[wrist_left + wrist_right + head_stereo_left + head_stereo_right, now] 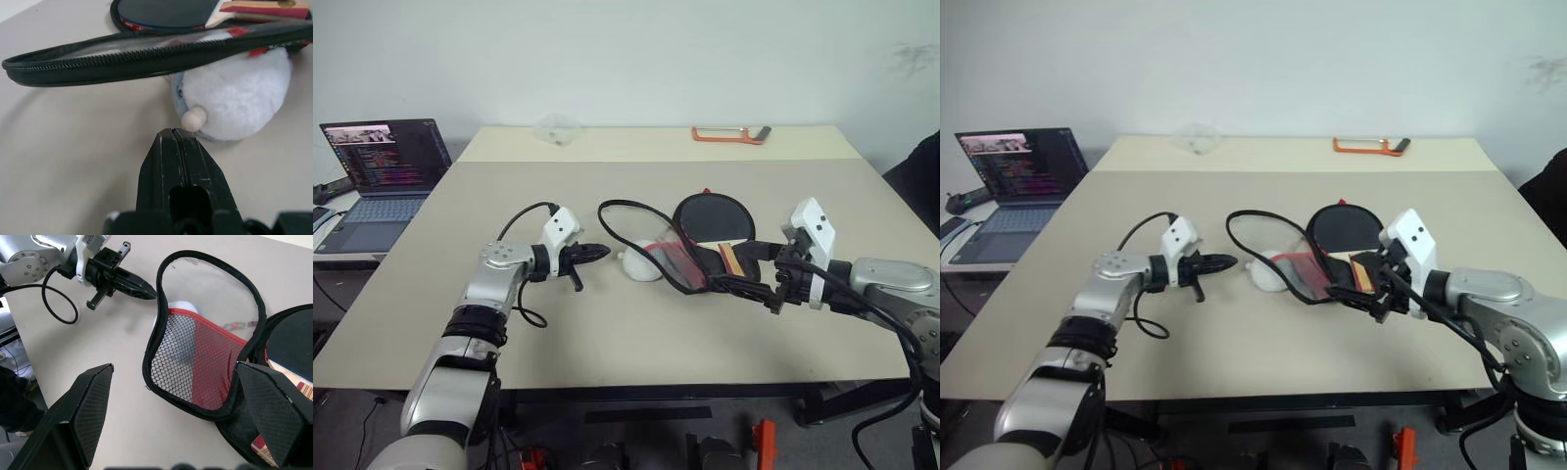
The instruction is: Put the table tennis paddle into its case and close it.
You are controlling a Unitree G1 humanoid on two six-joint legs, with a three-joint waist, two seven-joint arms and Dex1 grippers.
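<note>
Paddle (710, 217) lies flat on the tabletop (607, 323) inside the opened case (680, 264), black face up, its wooden handle pointing toward the right end effector (171, 421). The case's zipped flap (205, 318) stands raised, a clear and red-mesh panel framed by the black zipper edge. The right end effector hovers just in front of the case's near end, its two fingers spread wide apart, holding nothing. The left end effector (597, 253) has its fingers pressed together, empty, its tip pointing at the flap's edge and just short of a white plush toy (234, 93) that lies beneath the flap.
</note>
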